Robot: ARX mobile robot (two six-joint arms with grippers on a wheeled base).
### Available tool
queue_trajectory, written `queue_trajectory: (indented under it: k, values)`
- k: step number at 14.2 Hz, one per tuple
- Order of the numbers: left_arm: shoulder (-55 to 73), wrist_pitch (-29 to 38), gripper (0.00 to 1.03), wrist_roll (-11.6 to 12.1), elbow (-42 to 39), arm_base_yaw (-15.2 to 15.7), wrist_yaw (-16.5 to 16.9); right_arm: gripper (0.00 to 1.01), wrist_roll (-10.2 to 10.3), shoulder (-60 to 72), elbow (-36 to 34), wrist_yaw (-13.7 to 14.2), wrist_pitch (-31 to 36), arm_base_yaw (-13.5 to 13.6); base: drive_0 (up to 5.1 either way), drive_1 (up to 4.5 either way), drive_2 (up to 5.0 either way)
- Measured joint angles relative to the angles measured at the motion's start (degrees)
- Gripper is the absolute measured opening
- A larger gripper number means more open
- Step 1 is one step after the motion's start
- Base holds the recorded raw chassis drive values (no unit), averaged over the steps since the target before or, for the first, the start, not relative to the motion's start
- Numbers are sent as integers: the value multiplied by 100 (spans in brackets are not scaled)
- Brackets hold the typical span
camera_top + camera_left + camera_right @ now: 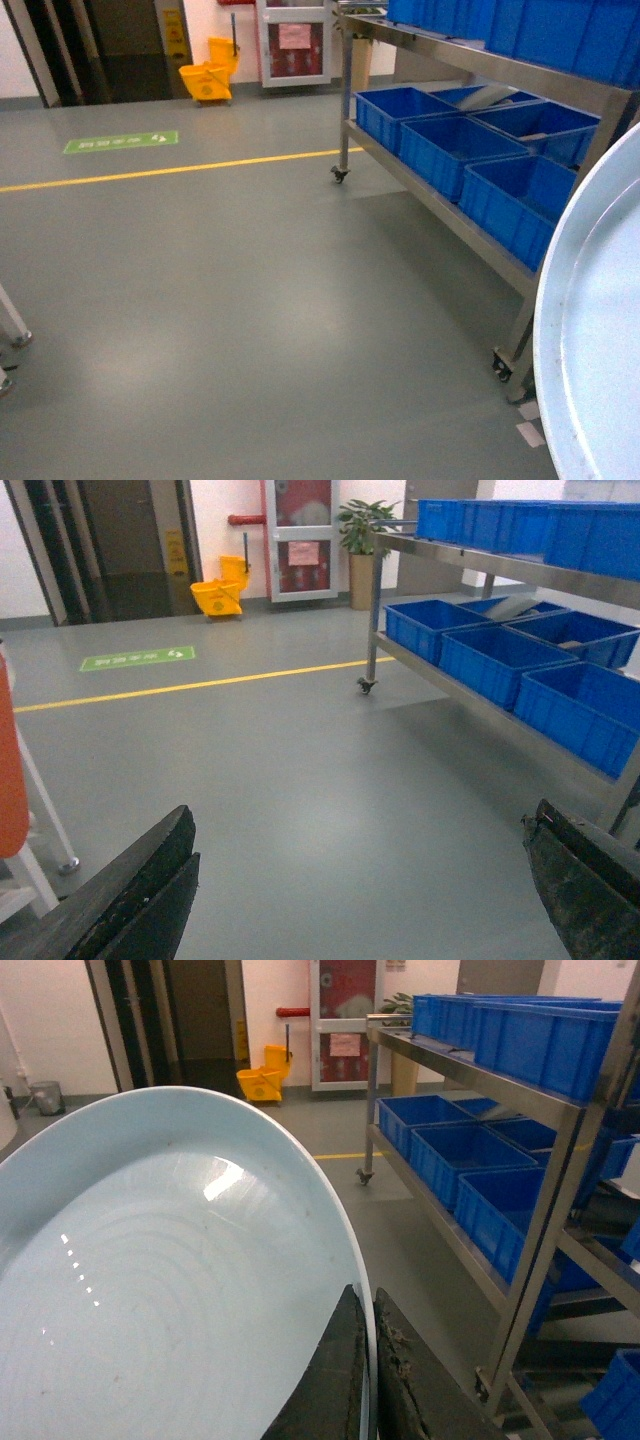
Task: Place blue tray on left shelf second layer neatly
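1. Your right fingers (365, 1380) are clenched on the rim of the blue tray (170, 1290). The tray is off the floor and its bowl fills the left of the right wrist view.
2. In the head view the tray (600, 330) hangs at the far right edge, tilted, with its hollow face turned toward the camera.
3. Your left fingers (350, 890) are spread wide and carry nothing; only floor (300, 780) lies between them.
4. The steel shelf (470, 230) stands ahead and to the right of the tray. It is near, but the two do not touch.
5. Blue crates (455, 150) fill the tier you can see best in the head view, so look for a free gap before you reach.
6. The right arm is the nearer one and already holds the load. I judge the coming move a rightward, forward carry with the tray levelled flat.
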Motion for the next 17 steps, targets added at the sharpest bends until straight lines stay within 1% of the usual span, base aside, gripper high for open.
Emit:
queue_trajectory:
  k: [17]
  values:
    - [0,2,98,0,0,0,2,2,-2,0,0,0,-2,0,-160,-160,-160]
